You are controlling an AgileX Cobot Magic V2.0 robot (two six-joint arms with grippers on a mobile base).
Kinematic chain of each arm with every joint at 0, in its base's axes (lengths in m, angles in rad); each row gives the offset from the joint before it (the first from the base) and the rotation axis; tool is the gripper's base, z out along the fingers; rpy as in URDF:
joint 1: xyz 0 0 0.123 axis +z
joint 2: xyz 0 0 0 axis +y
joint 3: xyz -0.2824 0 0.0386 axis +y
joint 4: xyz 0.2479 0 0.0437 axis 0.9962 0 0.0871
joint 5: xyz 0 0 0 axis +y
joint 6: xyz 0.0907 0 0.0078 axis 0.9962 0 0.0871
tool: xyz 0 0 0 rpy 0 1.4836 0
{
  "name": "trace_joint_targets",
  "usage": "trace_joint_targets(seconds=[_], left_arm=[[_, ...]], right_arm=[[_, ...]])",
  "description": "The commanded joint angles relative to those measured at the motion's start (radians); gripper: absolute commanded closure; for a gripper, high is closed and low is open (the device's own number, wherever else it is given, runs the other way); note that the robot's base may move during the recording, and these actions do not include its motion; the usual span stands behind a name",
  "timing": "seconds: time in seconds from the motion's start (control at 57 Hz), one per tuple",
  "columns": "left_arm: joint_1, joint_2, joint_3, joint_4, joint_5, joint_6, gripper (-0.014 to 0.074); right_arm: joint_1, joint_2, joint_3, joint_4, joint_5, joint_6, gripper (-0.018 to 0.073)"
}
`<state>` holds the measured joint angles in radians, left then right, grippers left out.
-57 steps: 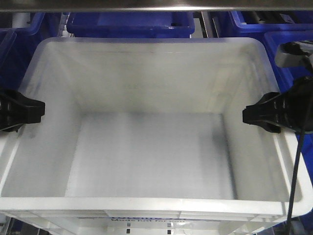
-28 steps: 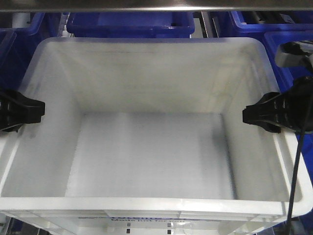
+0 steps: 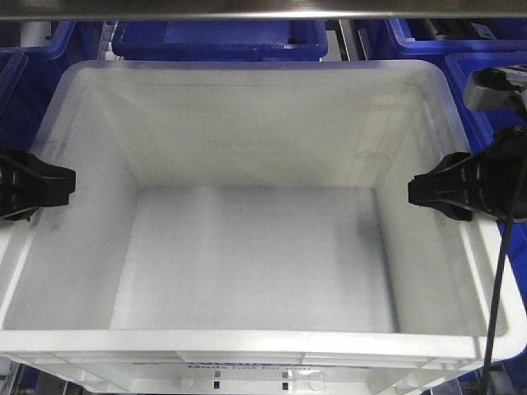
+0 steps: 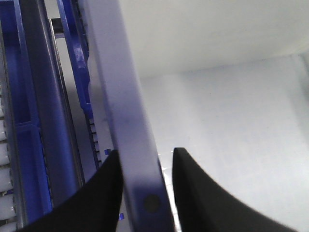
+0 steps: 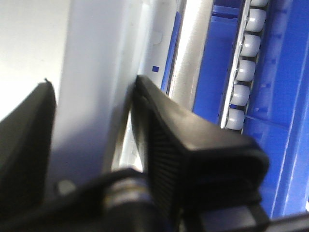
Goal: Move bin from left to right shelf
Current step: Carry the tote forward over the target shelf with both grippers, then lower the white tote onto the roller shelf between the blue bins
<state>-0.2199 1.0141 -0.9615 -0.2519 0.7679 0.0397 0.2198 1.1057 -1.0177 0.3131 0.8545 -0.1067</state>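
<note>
On opposite rims of the bin (image 3: 247, 123) — left gripper (image 3: 62, 185), right gripper (image 3: 424, 191) clamped.

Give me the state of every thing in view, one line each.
white bin: upright, empty, clamped at both side rims.
left gripper: shut on the white bin's left rim.
right gripper: shut on the white bin's right rim.
blue bins: upright behind the white bin, contents unclear.

The bin (image 3: 255, 271) is looked down into from a front camera set close above its near rim, facing the right shelf (image 3: 247, 10). The left end effector (image 4: 145, 157) and right end effector (image 5: 94, 96) are sighted along by wrist cameras, very near the side walls shared with the front view.
</note>
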Motion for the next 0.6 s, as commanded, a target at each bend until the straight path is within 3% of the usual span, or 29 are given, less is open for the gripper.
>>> trace_joint_targets(seconds=[0.0,0.281,0.579], left_arm=[[-0.01,-0.026,-0.039,-0.039,-0.121,0.029,0.0603],[-0.01,0.021,-0.039,0.021,-0.17,0.029,0.0603],[-0.01,0.077,-0.039,0.021,-0.226,0.029,0.0603]], right_arm=[[-0.001,-0.032,-0.042,0.063,-0.127,-0.037,0.0564],[-0.001,-0.022,-0.042,0.064,-0.234,-0.035,0.0564],[-0.001,0.029,-0.042,0.06,-0.322,-0.043,0.0564]])
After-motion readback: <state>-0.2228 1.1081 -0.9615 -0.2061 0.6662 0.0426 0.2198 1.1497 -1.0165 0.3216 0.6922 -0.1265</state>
